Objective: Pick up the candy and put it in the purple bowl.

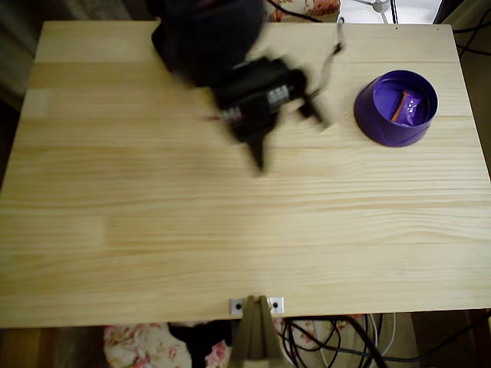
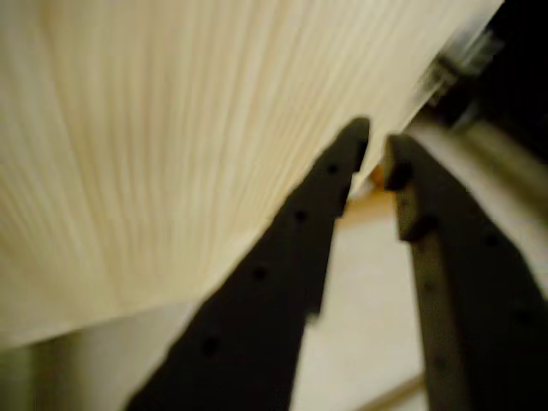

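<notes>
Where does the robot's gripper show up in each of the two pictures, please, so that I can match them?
Overhead view: the gripper is blurred, about midway across in the upper half, pointing down the picture, well left of the purple bowl that holds the candy.
Wrist view: the gripper reaches up from the bottom edge, right of centre, fingers a narrow gap apart.
Shared landmark: the pale wooden table with its grain.

candy [image 1: 409,106]: small shiny purple wrapped sweet, thin orange-red stripe along one side; lies inside the bowl on its floor, slightly right of centre in overhead view | purple bowl [image 1: 381,126]: round, deep purple, glossy inside; upright on the wooden table, near its back right corner
</notes>
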Robot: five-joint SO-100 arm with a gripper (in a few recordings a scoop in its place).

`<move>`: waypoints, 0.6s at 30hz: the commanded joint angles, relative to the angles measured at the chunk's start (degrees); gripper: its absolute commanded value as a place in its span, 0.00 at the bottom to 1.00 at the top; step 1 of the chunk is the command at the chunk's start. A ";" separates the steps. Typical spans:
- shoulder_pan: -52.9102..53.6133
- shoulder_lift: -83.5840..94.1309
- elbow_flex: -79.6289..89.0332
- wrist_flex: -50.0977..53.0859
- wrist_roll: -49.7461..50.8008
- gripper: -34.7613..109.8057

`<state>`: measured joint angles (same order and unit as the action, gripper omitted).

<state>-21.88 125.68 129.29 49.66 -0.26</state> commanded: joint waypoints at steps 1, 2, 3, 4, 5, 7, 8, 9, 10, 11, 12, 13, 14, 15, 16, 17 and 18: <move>14.06 5.54 3.34 -1.23 -5.19 0.24; 16.44 5.62 4.92 -2.20 -5.80 0.24; 18.37 5.80 6.77 -3.25 -6.42 0.24; 19.95 6.24 8.79 -4.39 -6.86 0.24; 21.18 6.94 10.99 -5.62 -7.29 0.24; 22.59 8.79 15.56 -8.17 -7.65 0.24; 22.94 10.02 18.11 -9.40 -7.56 0.24; 22.94 11.51 20.92 -10.55 -7.47 0.24; 22.68 13.80 23.91 -11.78 -7.12 0.24; 22.24 16.70 27.25 -12.83 -7.03 0.24; 21.71 20.39 30.85 -13.89 -6.94 0.24; 21.18 24.79 34.63 -14.50 -6.94 0.24; 20.65 29.71 38.14 -14.59 -6.94 0.24; 20.21 35.33 41.48 -13.97 -6.94 0.24; 19.86 41.57 44.65 -12.48 -6.94 0.24; 19.34 48.43 47.46 -10.11 -7.21 0.24; 18.98 55.46 49.39 -6.86 -7.56 0.24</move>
<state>-1.32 158.12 172.88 37.79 -6.77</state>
